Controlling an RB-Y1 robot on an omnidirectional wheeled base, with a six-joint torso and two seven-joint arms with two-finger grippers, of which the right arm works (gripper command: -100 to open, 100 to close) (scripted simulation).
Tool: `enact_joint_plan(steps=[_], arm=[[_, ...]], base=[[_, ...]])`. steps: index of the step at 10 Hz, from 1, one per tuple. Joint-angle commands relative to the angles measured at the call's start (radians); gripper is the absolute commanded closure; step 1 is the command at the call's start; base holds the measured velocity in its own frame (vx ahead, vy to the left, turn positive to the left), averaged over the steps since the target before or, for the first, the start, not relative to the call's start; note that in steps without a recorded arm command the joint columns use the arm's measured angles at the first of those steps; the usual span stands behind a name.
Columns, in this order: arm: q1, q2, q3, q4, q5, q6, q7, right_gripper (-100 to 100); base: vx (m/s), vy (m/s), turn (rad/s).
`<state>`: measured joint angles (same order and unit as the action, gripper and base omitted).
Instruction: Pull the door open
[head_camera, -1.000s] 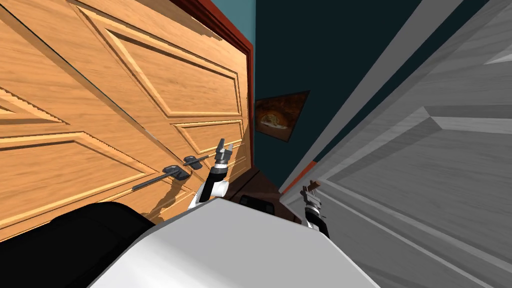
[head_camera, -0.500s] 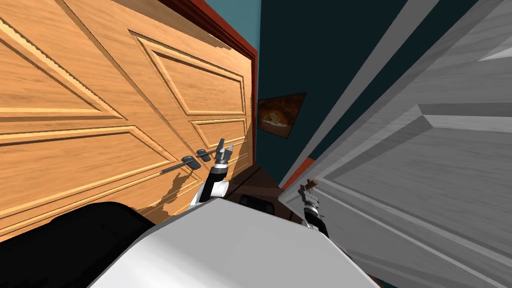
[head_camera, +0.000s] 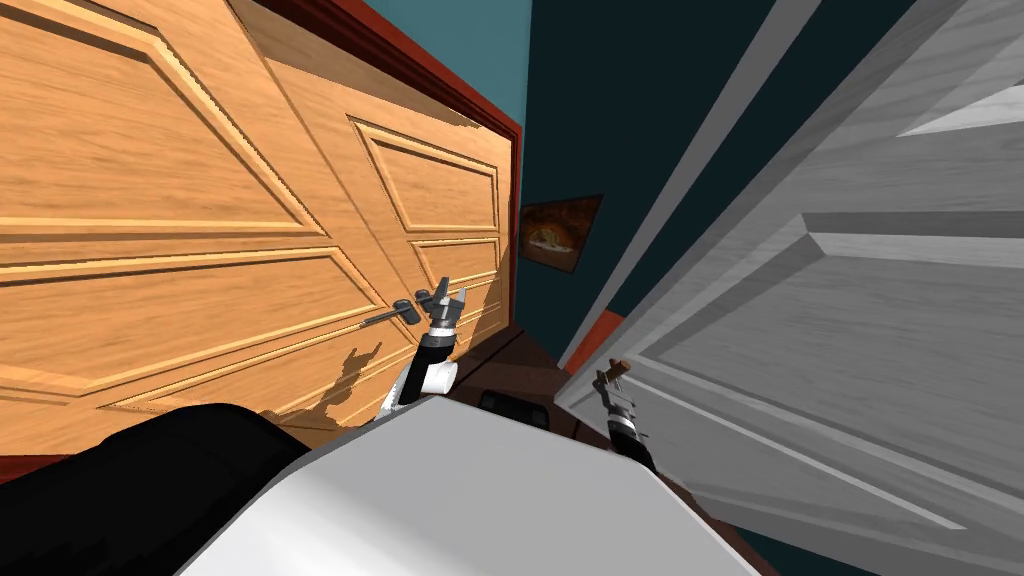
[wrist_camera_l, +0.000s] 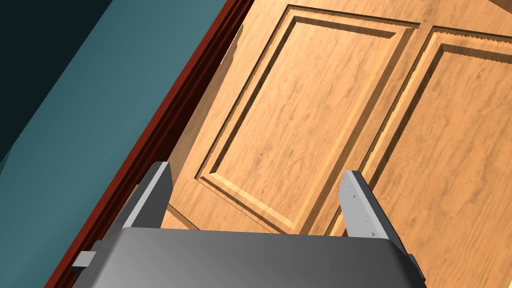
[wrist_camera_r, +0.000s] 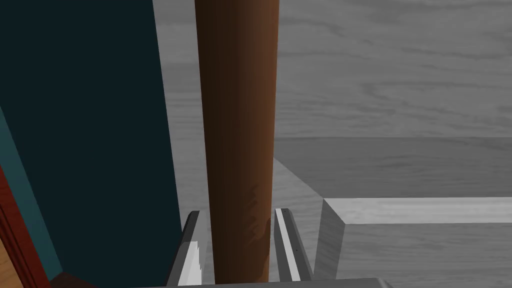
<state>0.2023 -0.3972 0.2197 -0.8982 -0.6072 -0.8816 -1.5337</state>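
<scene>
Wooden door (head_camera: 200, 200) leftward; right gripper (wrist_camera_r: 237, 215) clamps brown handle (wrist_camera_r: 237, 115).

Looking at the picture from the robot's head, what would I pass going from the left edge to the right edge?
Wooden door → its dark lever handle → left claw, open → framed picture → right claw, shut on a brown handle → grey door.

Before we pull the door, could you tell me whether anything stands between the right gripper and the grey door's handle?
Nothing visible does: the right gripper is shut on the brown handle of the grey door, fingers pressing its sides. The left gripper, open, is across at the wooden door.
</scene>
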Motion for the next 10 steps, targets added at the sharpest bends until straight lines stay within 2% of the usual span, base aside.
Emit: enact_joint_plan(steps=[1,6,7,8,10], arm=[[0.011,-0.013,0.021,-0.006,0.012,-0.015,-0.02,100],[0.048,-0.06,0.085,-0.026,0.05,-0.056,-0.079,100],[0.051,-0.057,0.076,-0.038,0.045,-0.047,-0.068,100],[0.063,-0.07,0.095,-0.032,0.056,-0.068,-0.088,100],[0.075,-0.086,0.112,-0.027,0.067,-0.093,-0.108,100]], base=[[-0.254,-0.016,0.1],[-0.244,-0.043,0.096],[-0.11,-0.004,0.018],[-0.187,-0.032,0.126],[-0.23,-0.058,0.146]])
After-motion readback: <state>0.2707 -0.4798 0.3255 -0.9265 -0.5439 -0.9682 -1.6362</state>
